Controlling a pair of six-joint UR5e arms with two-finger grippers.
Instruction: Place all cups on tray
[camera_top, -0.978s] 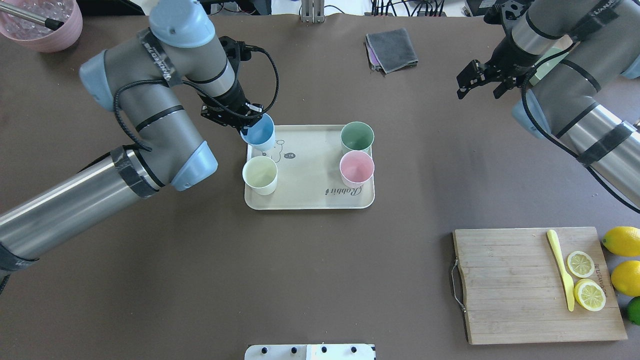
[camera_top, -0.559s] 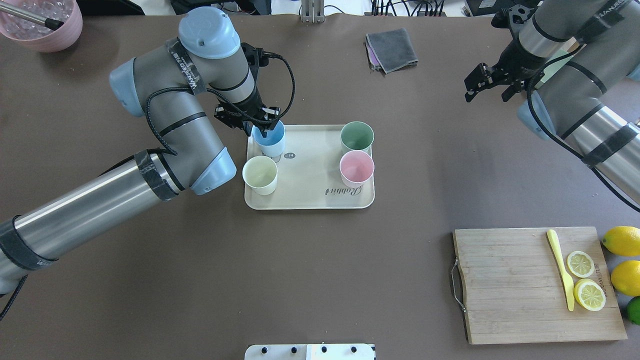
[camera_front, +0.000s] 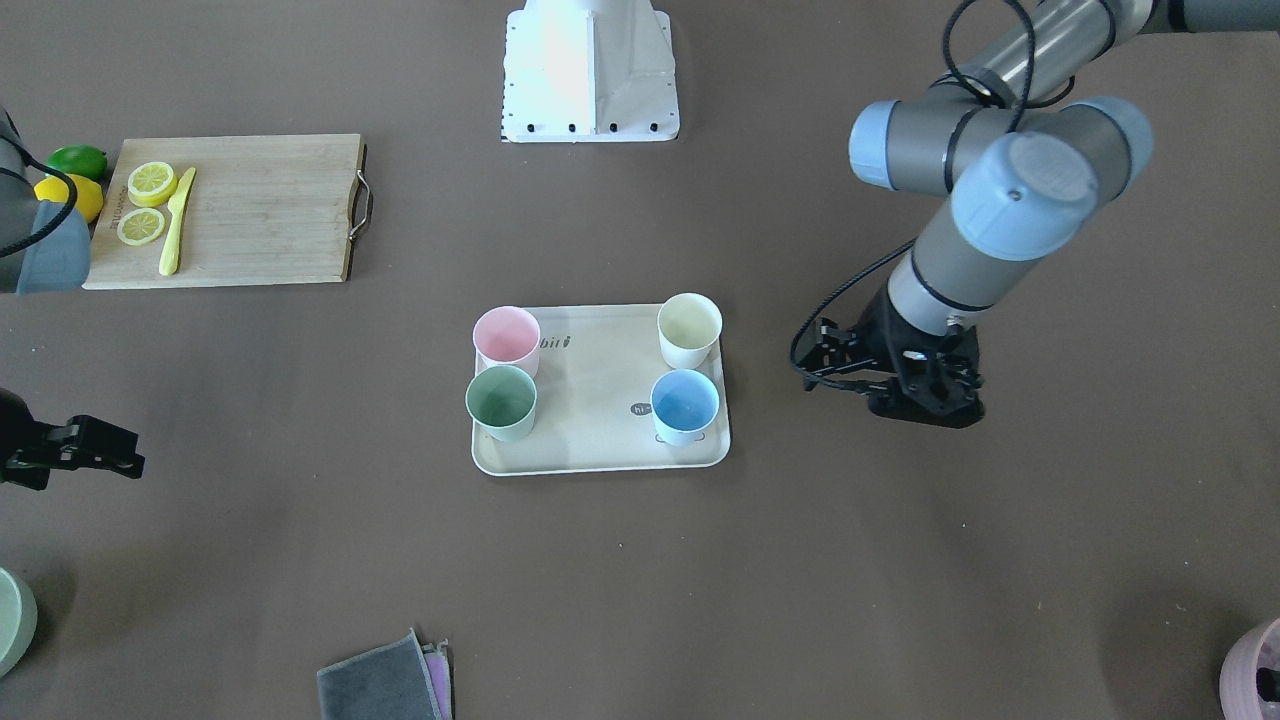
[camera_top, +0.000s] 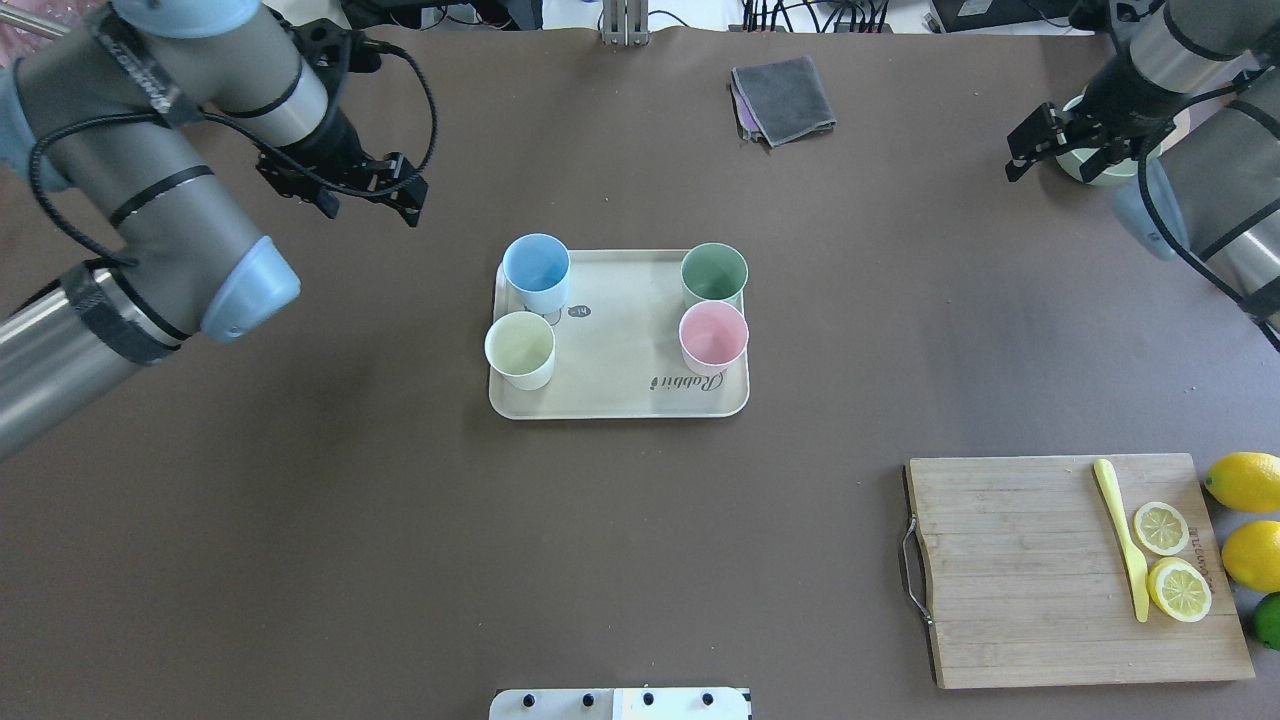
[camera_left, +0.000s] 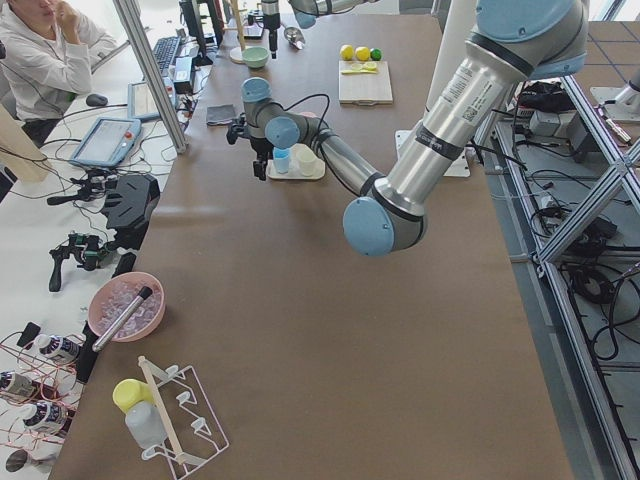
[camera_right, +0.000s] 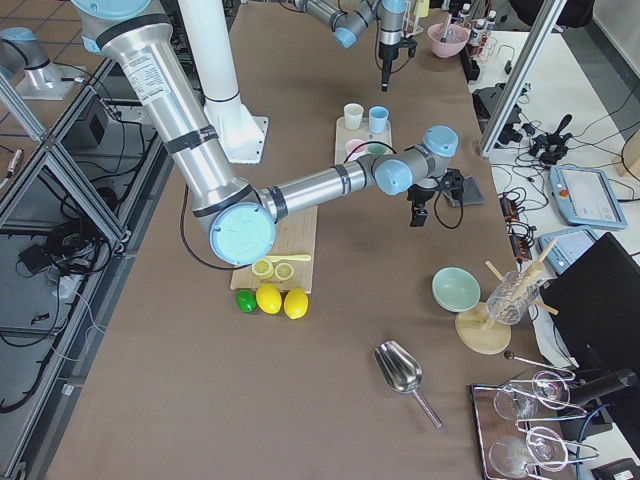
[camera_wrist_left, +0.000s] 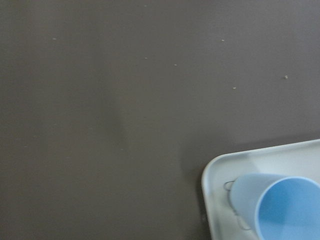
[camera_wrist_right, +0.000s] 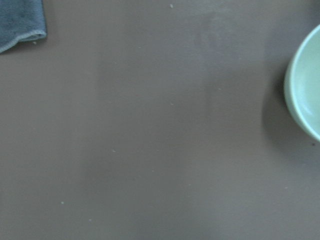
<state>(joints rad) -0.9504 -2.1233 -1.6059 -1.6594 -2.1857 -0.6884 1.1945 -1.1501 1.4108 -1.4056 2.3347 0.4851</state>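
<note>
The cream tray (camera_top: 620, 400) lies mid-table with all four cups upright on it: blue (camera_top: 536, 268), cream-white (camera_top: 520, 348), green (camera_top: 714, 273) and pink (camera_top: 713, 335). The front-facing view shows the same tray (camera_front: 600, 445) and cups: blue (camera_front: 685, 402), cream-white (camera_front: 689, 325), green (camera_front: 500, 398), pink (camera_front: 505, 335). My left gripper (camera_top: 368, 205) is open and empty, above the table to the tray's left and beyond it. The left wrist view shows the blue cup (camera_wrist_left: 280, 205) at its lower right. My right gripper (camera_top: 1055, 160) is open and empty at the far right.
A bamboo cutting board (camera_top: 1020, 570) with a yellow knife (camera_top: 1120, 535) and lemon slices lies at the near right, whole lemons (camera_top: 1245, 482) beside it. A grey cloth (camera_top: 785, 98) lies at the far middle. A green bowl (camera_wrist_right: 305, 95) stands beside the right gripper.
My left gripper let go of the blue cup on the tray and drew away to the left. The right arm moved further right and toward the far edge.
</note>
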